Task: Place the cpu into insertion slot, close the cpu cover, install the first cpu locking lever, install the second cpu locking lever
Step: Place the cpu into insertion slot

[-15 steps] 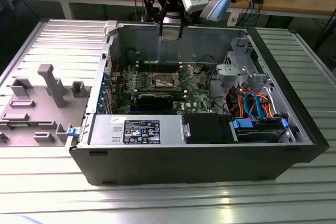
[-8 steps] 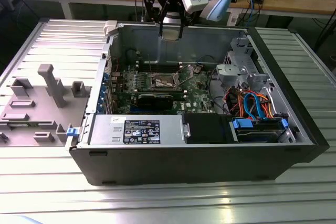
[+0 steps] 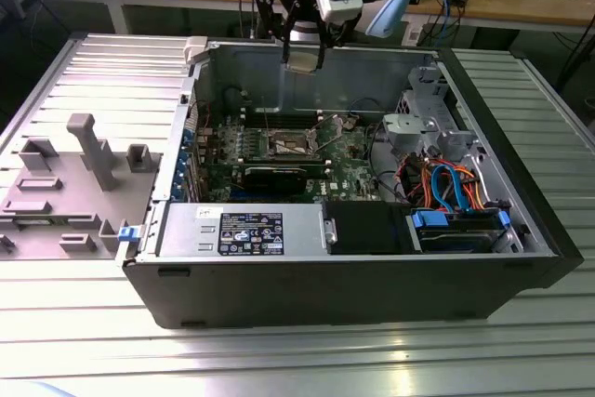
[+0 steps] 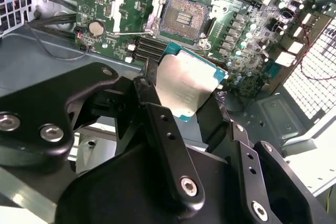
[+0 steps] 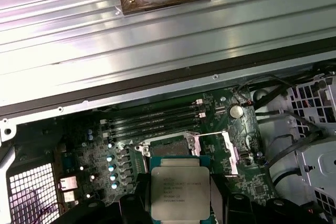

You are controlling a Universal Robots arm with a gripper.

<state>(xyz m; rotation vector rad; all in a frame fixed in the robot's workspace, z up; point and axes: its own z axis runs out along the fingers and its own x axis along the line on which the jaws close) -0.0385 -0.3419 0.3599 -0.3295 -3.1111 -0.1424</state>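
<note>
One grey fixture tray [image 3: 65, 183] lies well to the exterior view's left of the insertion slot [image 3: 293, 144], outside the open computer case [image 3: 372, 276]. Next comes the slot itself, set in the green board [image 3: 353, 169] on the case floor, its dark centre bare in the second wrist view. The cpu cover [image 4: 119, 3] is swung off the slot and rests just beside it, with a round coin cell [image 4: 96, 28] on the cover's far side from the slot. High above the slot hangs my gripper [image 3: 302, 51], jaws clamped on two opposite edges of the cpu [image 4: 186, 85], its silver face showing in both wrist views, well clear of the slot. To the exterior view's right of the slot sit a metal drive cage [image 3: 423, 123] and orange and blue cables [image 3: 446, 183].
</note>
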